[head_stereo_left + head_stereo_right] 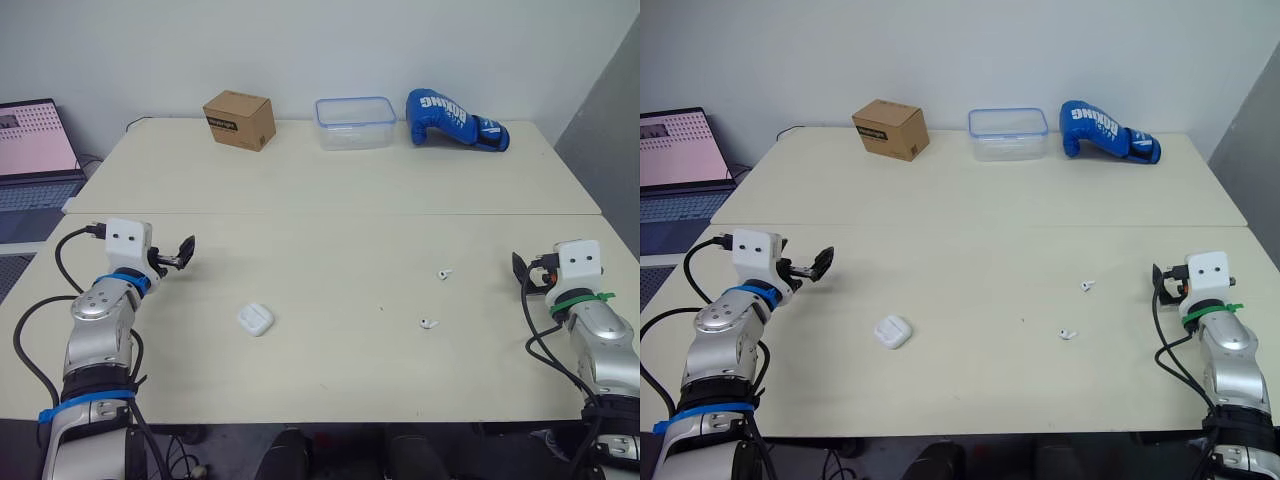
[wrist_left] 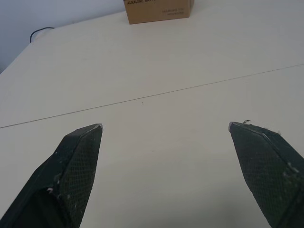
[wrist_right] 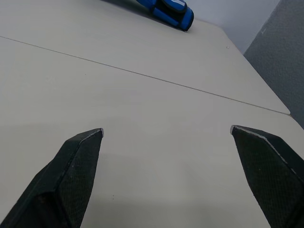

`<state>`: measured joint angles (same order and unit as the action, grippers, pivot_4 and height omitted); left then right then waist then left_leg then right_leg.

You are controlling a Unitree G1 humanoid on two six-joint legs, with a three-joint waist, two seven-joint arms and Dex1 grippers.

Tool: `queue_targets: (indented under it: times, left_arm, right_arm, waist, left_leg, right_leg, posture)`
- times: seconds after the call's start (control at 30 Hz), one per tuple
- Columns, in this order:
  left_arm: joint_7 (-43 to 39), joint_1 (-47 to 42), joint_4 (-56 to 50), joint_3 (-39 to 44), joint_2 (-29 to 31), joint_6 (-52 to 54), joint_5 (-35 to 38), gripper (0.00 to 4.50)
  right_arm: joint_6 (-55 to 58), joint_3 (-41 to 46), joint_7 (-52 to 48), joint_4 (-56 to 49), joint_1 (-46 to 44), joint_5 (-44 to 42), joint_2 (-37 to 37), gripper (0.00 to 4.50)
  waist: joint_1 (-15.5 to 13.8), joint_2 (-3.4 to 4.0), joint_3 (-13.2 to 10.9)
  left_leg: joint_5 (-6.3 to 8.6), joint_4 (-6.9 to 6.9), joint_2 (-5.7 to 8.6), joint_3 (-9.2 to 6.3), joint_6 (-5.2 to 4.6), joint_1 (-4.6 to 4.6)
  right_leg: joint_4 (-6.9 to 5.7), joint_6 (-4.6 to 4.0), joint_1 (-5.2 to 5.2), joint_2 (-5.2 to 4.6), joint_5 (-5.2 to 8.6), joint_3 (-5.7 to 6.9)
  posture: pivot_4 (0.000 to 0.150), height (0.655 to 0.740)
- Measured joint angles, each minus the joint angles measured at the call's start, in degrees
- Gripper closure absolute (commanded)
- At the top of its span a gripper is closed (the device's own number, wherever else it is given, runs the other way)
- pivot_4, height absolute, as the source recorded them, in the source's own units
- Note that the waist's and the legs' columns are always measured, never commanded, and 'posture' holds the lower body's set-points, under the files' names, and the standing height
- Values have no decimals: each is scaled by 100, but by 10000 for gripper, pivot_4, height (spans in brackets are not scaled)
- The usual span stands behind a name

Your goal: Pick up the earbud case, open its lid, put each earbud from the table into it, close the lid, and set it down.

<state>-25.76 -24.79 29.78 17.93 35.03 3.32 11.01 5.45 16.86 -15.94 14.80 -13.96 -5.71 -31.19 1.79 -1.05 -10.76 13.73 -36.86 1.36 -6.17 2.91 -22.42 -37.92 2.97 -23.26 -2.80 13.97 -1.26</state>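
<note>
Left gripper (image 1: 178, 254), spread and empty, hovers nearest the earbud case (image 1: 256, 319), which lies on the counter (image 1: 340, 260) to its right and closer in (right gripper (image 1: 522, 272), also released, sits beyond the earbuds (image 1: 444, 273)).

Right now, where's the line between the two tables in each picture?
Left eye: table seam runs across, nearer than the cardboard box.
Right eye: seam likewise.
Left wrist: seam slants, nearer than the box.
Right wrist: seam slants, nearer than the boxing glove.
Shared landmark: the seam.
</note>
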Motion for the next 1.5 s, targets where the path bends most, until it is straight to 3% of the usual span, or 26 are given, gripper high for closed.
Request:
queue_targets:
  times: [0.43, 0.67, 0.8, 0.9, 1.13, 1.5]
  left_arm:
    - [-497, 38, -187, 36, 68, 188, 329, 274]
    - [-1471, 739, -2119, 22, 491, 1550, 1191, 274]
    - [-1997, 1600, -4146, -136, 1092, 3084, 2128, 274]
    - [-2141, 1938, -4876, -370, 1231, 3626, 2433, 274]
    - [-2090, 2201, -4894, -1039, 1209, 3759, 2035, 274]
    - [-2057, 2077, -4299, -1483, 1087, 3473, 1440, 274]
  right_arm:
    - [12, 15, -30, -58, 117, -15, -14, 0]
    - [146, -148, -763, -101, -580, -253, -192, 0]
    - [704, -814, -2219, -348, -1349, -1023, -16, 0]
    - [1085, -1395, -3082, -753, -1575, -1400, 84, 0]
    - [2181, -2518, -4328, -2112, -1621, -2058, 96, 0]
    - [2827, -2999, -4528, -3159, -1519, -2253, -13, 0]
  waist:
    - [1, 0, 0]
    - [43, 3, -1]
    - [122, 3, -2]
    - [120, 6, -4]
    - [9, 6, -4]
    - [-2, 6, -4]
  left_leg:
    - [0, 0, -1, 0, 0, 0]
    - [0, 1, -9, 3, 0, 4]
    - [1, 10, -19, 0, -1, 6]
    - [1, 12, -20, -10, -2, 6]
    - [1, 4, -18, -14, -1, 2]
    - [1, 5, -19, -15, -1, 2]
  right_leg:
    - [0, 0, 0, 0, 0, 0]
    - [-1, -5, 0, 7, 3, -4]
    - [1, -11, 0, 16, 7, -7]
    - [-1, -15, 0, 19, 9, 2]
    - [5, -17, 1, 19, 11, 7]
    - [8, -17, 0, 18, 13, 10]
  posture:
    - [1500, 7400]
    - [1500, 7400]
    - [1500, 7400]
    - [1500, 7400]
    - [1500, 7400]
    - [1500, 7400]
